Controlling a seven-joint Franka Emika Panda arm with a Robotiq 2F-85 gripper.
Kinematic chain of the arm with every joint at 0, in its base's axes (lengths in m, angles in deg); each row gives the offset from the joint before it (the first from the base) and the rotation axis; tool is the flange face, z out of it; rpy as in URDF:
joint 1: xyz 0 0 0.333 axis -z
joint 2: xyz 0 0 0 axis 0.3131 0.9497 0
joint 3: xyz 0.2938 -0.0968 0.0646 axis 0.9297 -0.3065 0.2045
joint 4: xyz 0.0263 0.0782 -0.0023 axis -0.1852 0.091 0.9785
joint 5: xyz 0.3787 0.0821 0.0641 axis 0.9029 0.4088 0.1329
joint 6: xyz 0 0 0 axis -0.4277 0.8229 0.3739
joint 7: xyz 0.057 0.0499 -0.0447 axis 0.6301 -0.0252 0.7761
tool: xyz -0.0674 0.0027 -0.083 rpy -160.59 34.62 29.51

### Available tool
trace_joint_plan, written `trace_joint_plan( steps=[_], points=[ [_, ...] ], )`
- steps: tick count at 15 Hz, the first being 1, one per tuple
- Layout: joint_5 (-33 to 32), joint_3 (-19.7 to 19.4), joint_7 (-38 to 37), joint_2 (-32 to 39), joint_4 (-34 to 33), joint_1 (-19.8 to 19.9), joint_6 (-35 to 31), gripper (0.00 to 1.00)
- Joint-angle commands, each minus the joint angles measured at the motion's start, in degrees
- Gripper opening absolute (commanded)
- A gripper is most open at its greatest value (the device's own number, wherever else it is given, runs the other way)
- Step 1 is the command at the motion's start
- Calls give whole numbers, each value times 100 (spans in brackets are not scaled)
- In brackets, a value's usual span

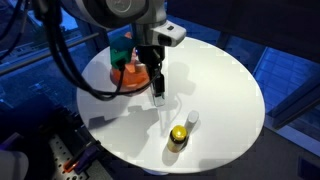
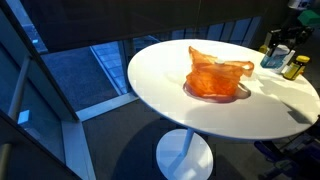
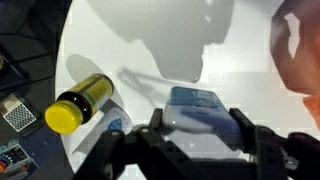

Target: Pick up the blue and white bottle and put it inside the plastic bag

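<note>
The blue and white bottle (image 3: 195,103) lies crosswise between my fingers in the wrist view. My gripper (image 3: 198,126) is shut on it. In an exterior view my gripper (image 1: 157,84) holds the bottle (image 1: 158,93) a little above the white table, just beside the orange plastic bag (image 1: 128,74). In an exterior view the gripper (image 2: 280,42) and bottle (image 2: 271,58) are at the far right of the table, apart from the bag (image 2: 215,75). The bag's edge shows at the right of the wrist view (image 3: 300,50).
A dark bottle with a yellow cap (image 1: 178,135) and a small pale bottle (image 1: 190,120) stand near the table's front edge (image 1: 120,130). The yellow-capped bottle also shows in the wrist view (image 3: 80,103) and in an exterior view (image 2: 294,68).
</note>
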Motion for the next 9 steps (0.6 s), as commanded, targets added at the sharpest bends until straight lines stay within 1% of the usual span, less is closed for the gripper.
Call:
trace_joint_plan(
  steps=[1,5,9],
  points=[
    [-240,302,-133,-338,-165,-103,432,43],
    [-102,727,-8,-532,-358,-209,792,43],
    [-60,1067,87,-620,-434,-311,840,43]
  ],
)
